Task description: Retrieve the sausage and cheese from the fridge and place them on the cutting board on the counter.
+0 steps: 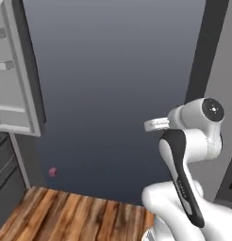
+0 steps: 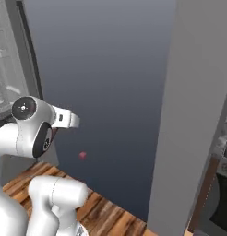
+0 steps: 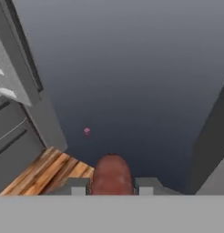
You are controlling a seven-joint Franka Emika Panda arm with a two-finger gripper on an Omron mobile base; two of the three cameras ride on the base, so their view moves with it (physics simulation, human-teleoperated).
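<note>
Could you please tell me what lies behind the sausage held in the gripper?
Behind the sausage, gripped by the gripper, lie wooden floor and a dark grey wall with a small pink spot. The sausage's lower end is hidden.

The sausage (image 3: 111,175) looks smooth and matt, a red-brown skin with a soft sheen along its rounded end. The hand (image 3: 112,185) has dull grey fingers (image 3: 78,185) like matt plastic. The fridge (image 1: 16,70) door is matt grey. The floor (image 1: 66,214) shows glossy wood planks with streaked grain.
</note>
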